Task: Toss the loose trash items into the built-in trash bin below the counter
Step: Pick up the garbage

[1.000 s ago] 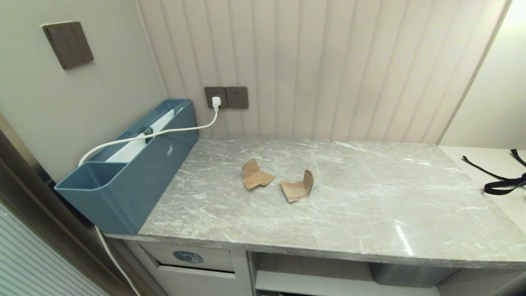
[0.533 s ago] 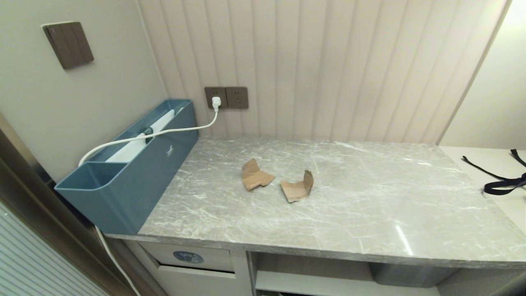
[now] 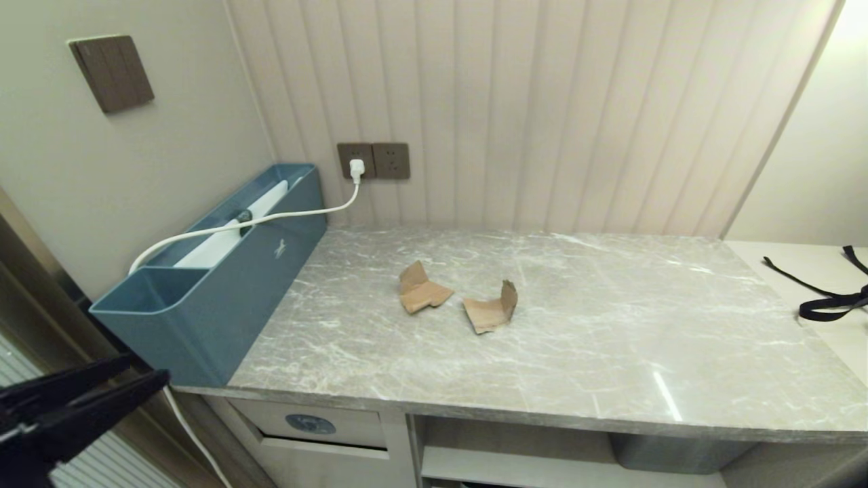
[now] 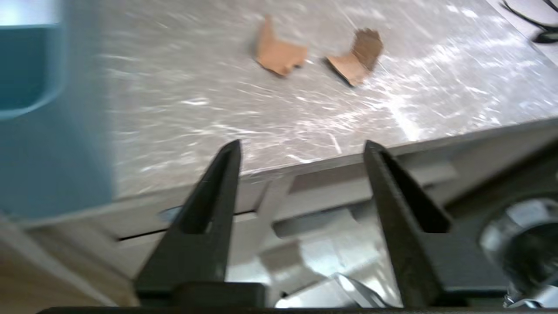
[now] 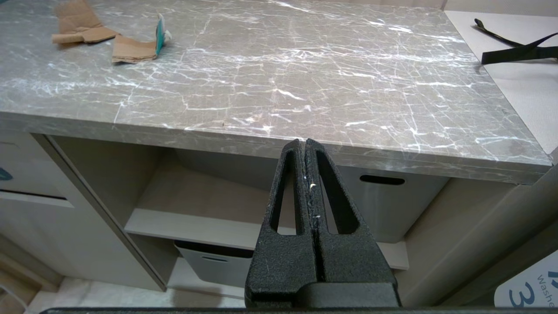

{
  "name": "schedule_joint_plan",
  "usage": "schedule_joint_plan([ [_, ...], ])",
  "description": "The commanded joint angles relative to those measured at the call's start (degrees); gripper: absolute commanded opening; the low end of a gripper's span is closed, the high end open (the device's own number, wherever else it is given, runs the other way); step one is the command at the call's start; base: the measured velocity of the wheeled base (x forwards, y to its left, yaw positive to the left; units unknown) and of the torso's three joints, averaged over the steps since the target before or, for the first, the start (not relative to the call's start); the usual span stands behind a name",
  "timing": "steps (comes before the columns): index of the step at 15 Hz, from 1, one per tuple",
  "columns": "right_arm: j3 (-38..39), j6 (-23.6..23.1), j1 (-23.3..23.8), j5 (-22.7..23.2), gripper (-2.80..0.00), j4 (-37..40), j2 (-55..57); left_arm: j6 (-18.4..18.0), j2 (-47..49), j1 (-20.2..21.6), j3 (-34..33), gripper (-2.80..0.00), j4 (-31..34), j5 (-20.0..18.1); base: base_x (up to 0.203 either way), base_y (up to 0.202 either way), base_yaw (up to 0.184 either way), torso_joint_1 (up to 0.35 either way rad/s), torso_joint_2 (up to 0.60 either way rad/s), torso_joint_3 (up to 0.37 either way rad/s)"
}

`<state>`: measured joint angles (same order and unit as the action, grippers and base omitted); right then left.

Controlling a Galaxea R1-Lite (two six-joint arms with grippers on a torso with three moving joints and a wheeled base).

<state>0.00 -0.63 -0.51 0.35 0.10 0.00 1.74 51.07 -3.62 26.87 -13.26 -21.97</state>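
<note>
Two torn brown cardboard scraps, the loose trash items, lie near the middle of the grey marble counter (image 3: 610, 352): one scrap (image 3: 422, 290) to the left, the other (image 3: 493, 310) beside it. The left wrist view shows them as a left scrap (image 4: 279, 54) and a right scrap (image 4: 355, 61). The built-in trash bin (image 3: 310, 424) with its blue sticker sits under the counter's left end. My left gripper (image 3: 146, 371) hovers off the counter's front left corner, open and empty (image 4: 303, 146). My right gripper (image 5: 304, 143) is shut and empty, low in front of the counter's edge.
A long blue-teal box (image 3: 217, 278) stands along the left wall with a white cord (image 3: 285, 215) running to a wall socket. Grey storage tubs (image 5: 392, 205) sit on shelves under the counter. A black strap (image 3: 827, 301) lies on the white surface at right.
My left gripper has risen into the head view at the lower left, with its fingers apart. The scraps and the right arm have not moved.
</note>
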Motion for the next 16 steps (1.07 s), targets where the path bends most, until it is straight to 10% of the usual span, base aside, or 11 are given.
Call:
schedule_joint_plan([
  [1,0.00,0.02,-0.02,0.00,-2.80,-0.01,-0.09,1.25,17.30,-3.51,3.63,0.00,-3.64,-1.84,0.000,0.000,0.000,0.000,0.00,0.000],
  [6,0.00,0.02,-0.02,0.00,-2.80,-0.01,-0.09,14.55,32.78,-5.88,13.14,0.00,-8.26,-2.62,0.000,0.000,0.000,0.000,0.00,0.000],
  [16,0.00,0.02,-0.02,0.00,-2.80,-0.01,-0.09,13.71,64.48,-15.46,32.52,0.00,-19.54,8.44,0.000,0.000,0.000,0.000,0.00,0.000],
])
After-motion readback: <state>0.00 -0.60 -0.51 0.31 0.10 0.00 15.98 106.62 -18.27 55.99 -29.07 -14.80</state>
